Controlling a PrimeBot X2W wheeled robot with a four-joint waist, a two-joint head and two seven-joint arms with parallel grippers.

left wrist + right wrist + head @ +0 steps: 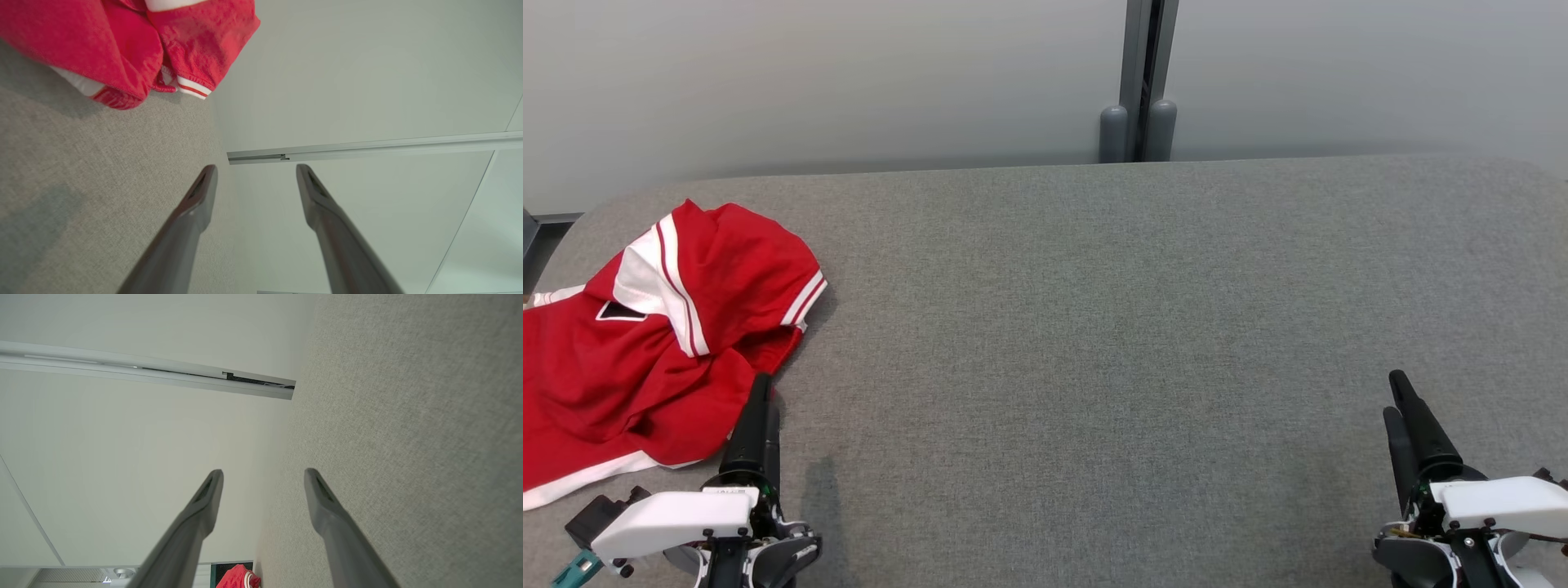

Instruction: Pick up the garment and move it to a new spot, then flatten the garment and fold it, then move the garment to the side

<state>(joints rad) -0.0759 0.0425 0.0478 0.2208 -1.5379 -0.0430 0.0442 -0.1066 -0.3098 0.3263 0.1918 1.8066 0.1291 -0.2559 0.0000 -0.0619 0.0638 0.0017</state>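
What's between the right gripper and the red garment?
Bare grey table, seen in the head view, runs from the right gripper nearly to the garment; the left gripper stands beside its near edge.

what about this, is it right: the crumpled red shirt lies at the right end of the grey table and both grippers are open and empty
Not quite. The head view shows the crumpled red shirt at the left end of the grey table, not the right. The left gripper and right gripper are open and empty.
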